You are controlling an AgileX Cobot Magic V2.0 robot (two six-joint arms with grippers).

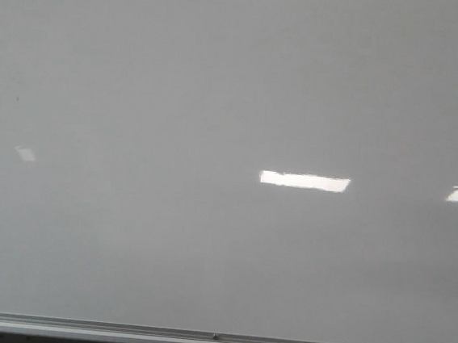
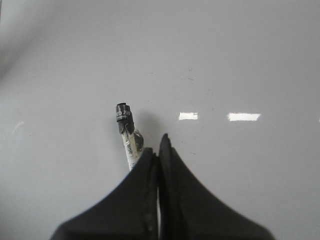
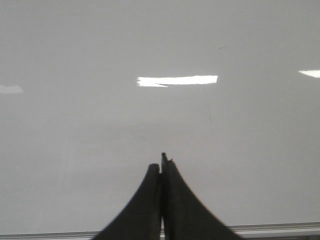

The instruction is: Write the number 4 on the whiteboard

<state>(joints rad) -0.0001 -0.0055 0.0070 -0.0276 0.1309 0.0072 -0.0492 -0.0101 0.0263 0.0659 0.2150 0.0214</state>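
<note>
The whiteboard (image 1: pixel 220 98) fills the front view, glossy and pale grey; the number 4 is out of view in every frame. Neither gripper shows in the front view. In the left wrist view my left gripper (image 2: pixel 157 147) is shut on a marker (image 2: pixel 128 142), a white barrel with a black tip (image 2: pixel 121 111) slanting out past one finger, close to the whiteboard (image 2: pixel 225 60). In the right wrist view my right gripper (image 3: pixel 161 164) is shut with nothing in it and faces the whiteboard (image 3: pixel 75 125).
A silver rail (image 1: pixel 213 338) runs along the board's lower edge, also seen as the rail (image 3: pixel 280 229) behind the right fingers. Bright rectangular light reflections (image 1: pixel 304 180) lie on the surface. Faint small specks (image 2: pixel 187 77) mark the board.
</note>
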